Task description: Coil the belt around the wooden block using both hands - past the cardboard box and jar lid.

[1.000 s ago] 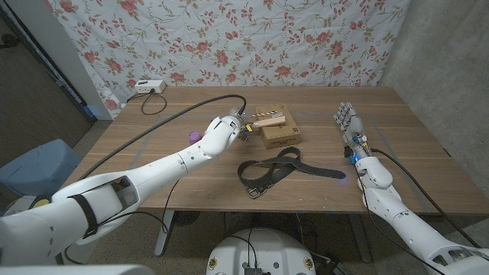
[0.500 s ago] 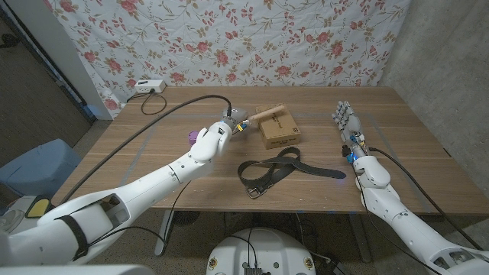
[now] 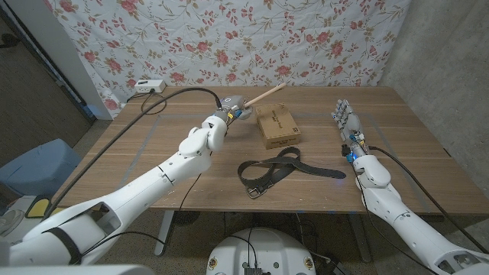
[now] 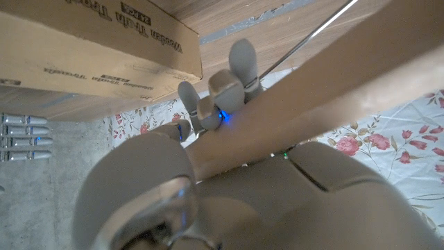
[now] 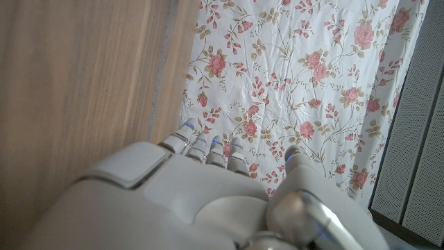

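My left hand (image 3: 229, 109) grips a long wooden block (image 3: 263, 95) by one end and holds it tilted in the air, behind the left end of the cardboard box (image 3: 277, 125). In the left wrist view the block (image 4: 326, 90) runs across my left hand's fingers (image 4: 223, 87), with the box (image 4: 83, 45) beyond. The black belt (image 3: 271, 169) lies loosely folded on the table in front of the box, its buckle end nearest me. My right hand (image 3: 345, 119) stands at the table's right, fingers straight and apart, holding nothing; its back (image 5: 173, 201) shows over the wood.
A white power strip (image 3: 149, 86) lies at the table's (image 3: 153, 153) back left, and a black cable (image 3: 172, 99) runs along my left arm. A floral cloth (image 3: 229, 38) hangs behind. A blue seat (image 3: 38, 168) stands off the table's left side.
My left hand has lifted the wooden block off the cardboard box and carried it back and to the left, tilting its far end up. The belt and right hand stayed put.
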